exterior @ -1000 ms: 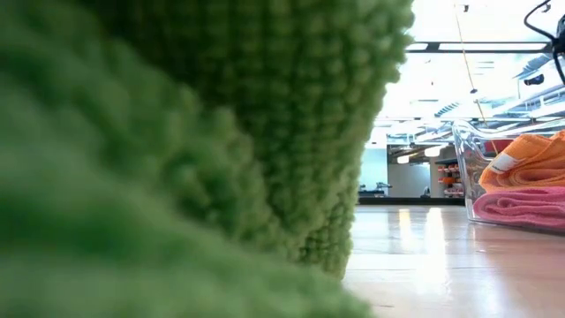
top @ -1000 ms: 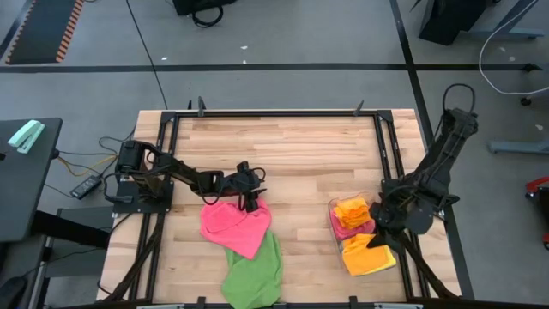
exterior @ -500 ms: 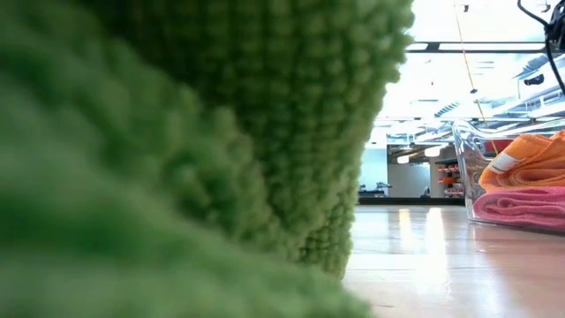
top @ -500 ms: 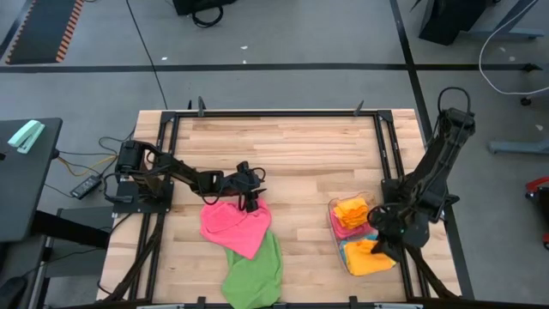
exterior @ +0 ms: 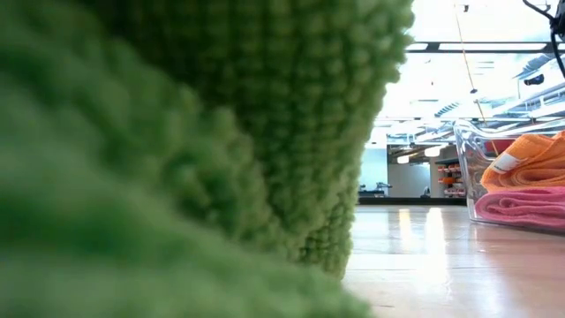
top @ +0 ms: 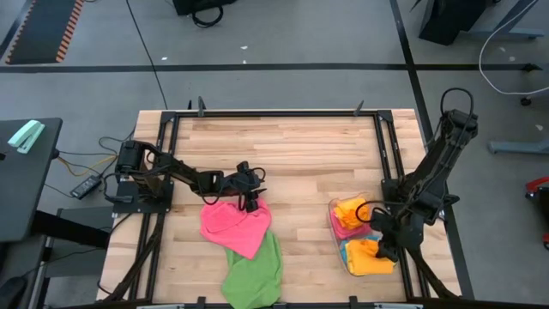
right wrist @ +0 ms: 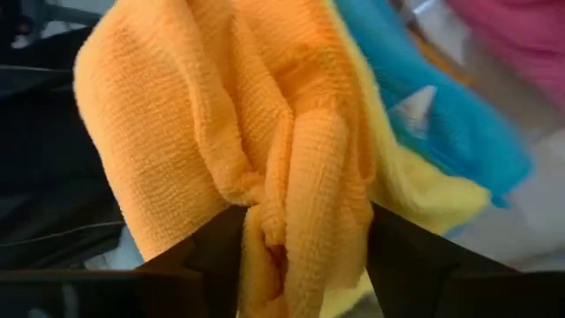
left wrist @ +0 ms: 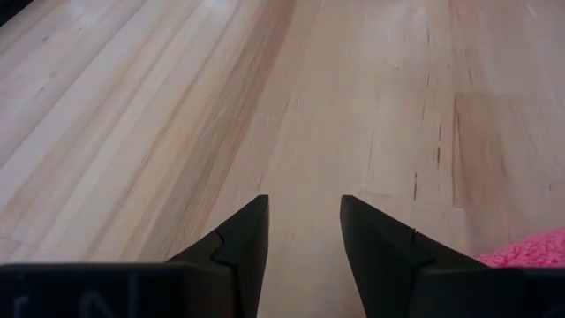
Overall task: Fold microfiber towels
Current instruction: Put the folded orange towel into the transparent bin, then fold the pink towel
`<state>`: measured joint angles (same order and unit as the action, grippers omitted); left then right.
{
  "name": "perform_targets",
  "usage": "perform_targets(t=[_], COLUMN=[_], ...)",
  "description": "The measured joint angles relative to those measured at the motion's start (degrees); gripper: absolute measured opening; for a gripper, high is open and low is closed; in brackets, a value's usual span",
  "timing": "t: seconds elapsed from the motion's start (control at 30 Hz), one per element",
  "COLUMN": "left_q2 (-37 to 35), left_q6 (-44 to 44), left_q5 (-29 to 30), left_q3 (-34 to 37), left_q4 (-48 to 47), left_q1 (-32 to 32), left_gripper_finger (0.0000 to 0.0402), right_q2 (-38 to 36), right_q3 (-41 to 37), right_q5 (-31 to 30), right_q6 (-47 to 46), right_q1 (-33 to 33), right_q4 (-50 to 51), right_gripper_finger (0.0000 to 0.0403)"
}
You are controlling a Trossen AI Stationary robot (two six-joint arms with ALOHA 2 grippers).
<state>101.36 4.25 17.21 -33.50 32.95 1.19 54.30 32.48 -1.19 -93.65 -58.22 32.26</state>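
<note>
on the far left a dark side table [top: 26, 180] carries a pale green object [top: 26, 136], and cables [top: 81, 172] trail beside the wooden table [top: 292, 154]. the left gripper [top: 250, 199] rests at the far edge of the pink towel [top: 233, 225], fingers [left wrist: 234, 247] apart over bare wood with nothing between them. the pink towel overlaps the green towel [top: 255, 273], whose nap fills most of the low view and hides the left side of the table there. to the right, a clear bin [top: 343, 249] holds folded orange, pink, yellow and blue towels. the right gripper [top: 377, 245] sits over it, fingers [right wrist: 212, 256] spread either side of a bunched orange towel [right wrist: 229, 132]; whether they still pinch it i cannot tell. no readable writing.
</note>
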Motion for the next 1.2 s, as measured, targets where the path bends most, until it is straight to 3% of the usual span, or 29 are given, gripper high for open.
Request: perform_targets(t=[0.23, 0.43, 0.67, 0.77, 0.87, 1.0, 1.2], left_q2=[0.00, 0.00, 0.00, -0.02, -0.29, -1.50, -3.68], left_q6=[1.17, 1.23, 1.31, 1.46, 1.50, 1.21, 1.35], left_q5=[-0.01, -0.01, -0.02, -0.17, -0.61, -0.91, -0.94], left_q3=[0.00, 0.00, 0.00, 0.00, 0.00, 0.02, 0.02], left_q4=[-0.20, -0.40, -0.05, 0.33, 0.16, -0.10, -1.35], left_q1=[0.10, 1.01, 1.15, 1.59, 1.94, 2.77, 4.98], left_gripper_finger=[0.0145, 0.0152, 0.0143, 0.0143, 0.0146, 0.0146, 0.0135], right_q2=[0.00, -0.02, -0.02, -0.02, -0.02, -0.07, -0.02], right_q3=[6.81, 7.96, 9.10, 12.24, 16.12, 19.74, 19.56], right_q5=[-1.29, -4.33, 1.60, 0.38, -5.19, -17.59, -38.70], right_q6=[1.57, 3.02, -1.67, -1.73, -0.54, 1.96, 15.05], right_q1=[1.35, 1.49, 1.46, 1.46, 1.46, 1.46, 1.54], right_q4=[13.59, 16.28, 18.53, 23.21, 31.09, 39.58, 39.86], right_gripper_finger=[0.0213, 0.0214, 0.0214, 0.0214, 0.0214, 0.0214, 0.0214])
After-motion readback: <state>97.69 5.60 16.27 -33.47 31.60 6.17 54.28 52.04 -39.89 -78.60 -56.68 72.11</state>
